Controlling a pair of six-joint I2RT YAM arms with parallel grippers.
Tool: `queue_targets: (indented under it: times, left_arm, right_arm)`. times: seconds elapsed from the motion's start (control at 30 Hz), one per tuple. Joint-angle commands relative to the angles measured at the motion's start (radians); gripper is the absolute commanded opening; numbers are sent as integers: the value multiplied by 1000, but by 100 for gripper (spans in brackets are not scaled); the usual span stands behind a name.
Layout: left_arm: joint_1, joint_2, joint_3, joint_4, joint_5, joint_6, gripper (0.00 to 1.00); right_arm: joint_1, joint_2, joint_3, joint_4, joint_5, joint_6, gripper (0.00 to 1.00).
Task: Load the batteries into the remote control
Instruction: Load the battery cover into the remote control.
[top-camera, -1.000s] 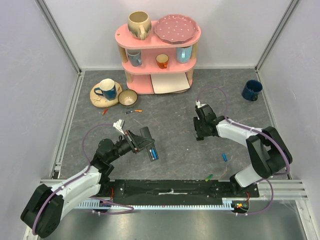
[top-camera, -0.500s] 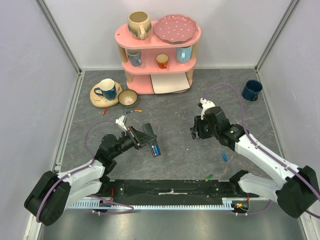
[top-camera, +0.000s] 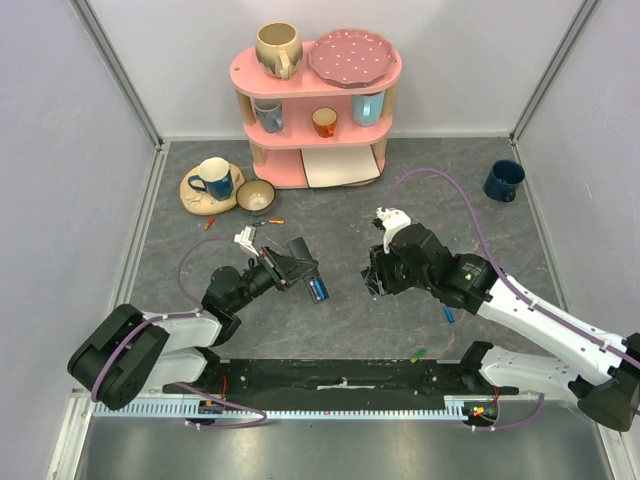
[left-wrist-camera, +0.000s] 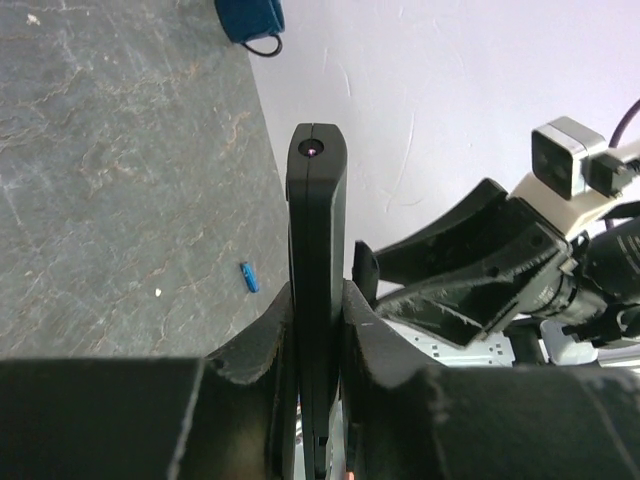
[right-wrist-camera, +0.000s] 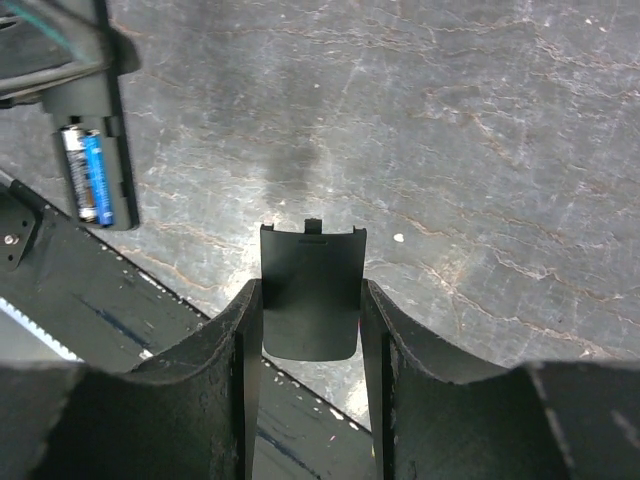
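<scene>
- The left tool (left-wrist-camera: 317, 325) is clamped tight on the remote control (left-wrist-camera: 317, 200). It pinches the two flat faces low down, so the body juts out free above the surface (top-camera: 340, 210), just left of the middle and toward the near edge.
- That grip leaves the open bay exposed: two batteries (right-wrist-camera: 90, 178) sit side by side in it, one of them blue, turned toward the other arm.
- The right tool (right-wrist-camera: 310, 300) is closed across the width of the battery cover (right-wrist-camera: 310, 275), latch tab pointing outward. It looks held that way so it can go on tab-first.
- Cover and remote control are apart, with the cover hanging near the middle of the surface.
- A loose blue battery (top-camera: 450, 314) and a green battery (top-camera: 417, 354) lie toward the near edge, right of centre, and are likely spares.
- On this showing the loading looks done, and closing the bay is what's left.
</scene>
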Motion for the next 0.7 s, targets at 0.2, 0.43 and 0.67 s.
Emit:
queue_targets:
  times: [0.2,0.43,0.67]
  left_arm:
    - [-54,61,61,128,-159,10,2]
    - [-75,58,77,51,-217,10,2]
    - [-77,93,86,37,-214,-10,2]
  right_arm:
    - [239,129,174,-122,228,90,18]
    - [320,233,269,-135,312,107,16]
    - [331,301,340,-139,318,85,16]
